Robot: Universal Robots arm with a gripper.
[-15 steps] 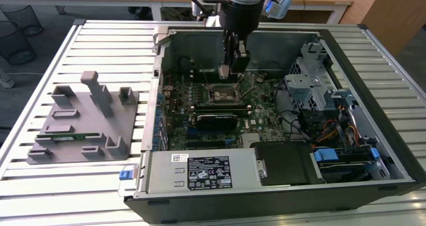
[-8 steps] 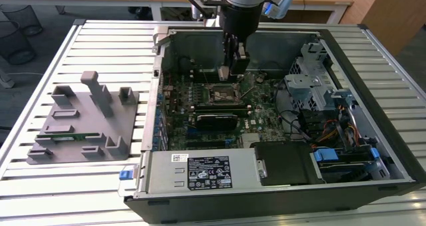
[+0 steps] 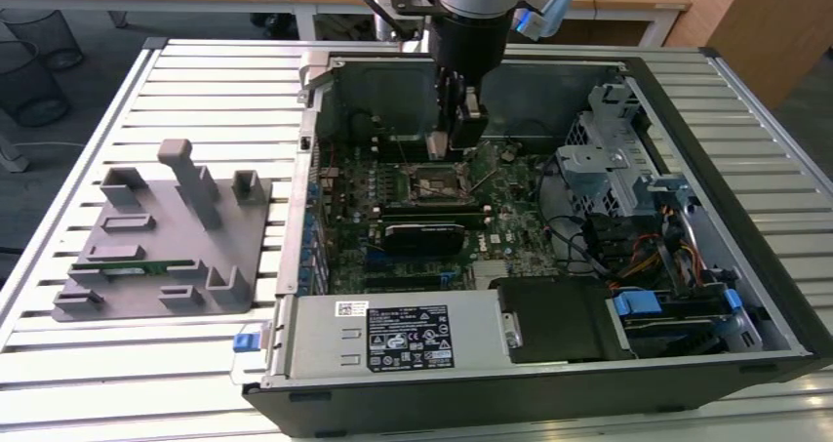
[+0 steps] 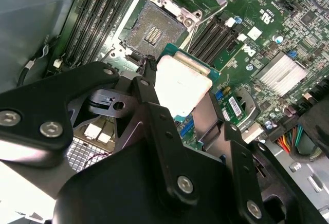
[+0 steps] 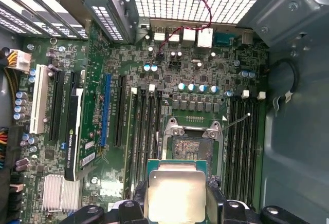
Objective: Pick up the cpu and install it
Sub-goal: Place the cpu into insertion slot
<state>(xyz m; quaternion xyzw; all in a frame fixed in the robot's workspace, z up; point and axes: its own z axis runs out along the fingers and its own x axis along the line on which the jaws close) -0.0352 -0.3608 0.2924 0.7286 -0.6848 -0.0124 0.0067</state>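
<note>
1. In the exterior view, the black gripper (image 3: pixel 446 141) hangs inside the open black computer case (image 3: pixel 729 266), low over the green motherboard (image 3: pixel 514 196). A pale chip sits at its tips. The silver-framed square socket (image 3: pixel 435 182) lies just below it in the picture, close by.
2. In the second wrist view, the fingers (image 4: pixel 145 84) are clamped on opposite edges of the cpu (image 4: pixel 182 82), a flat square chip with a shiny silver top and thin green rim. The chip is held in the air, face up. The open socket (image 4: pixel 154 26) lies just beyond its far edge, not yet under it.
3. In the first wrist view, the cpu (image 5: pixel 177 194) sits level between the fingers (image 5: pixel 217 203), its edges roughly square to the socket (image 5: pixel 190 149). The socket lies straight ahead of the chip, so I'd judge a short forward shift is needed before lowering.
</note>
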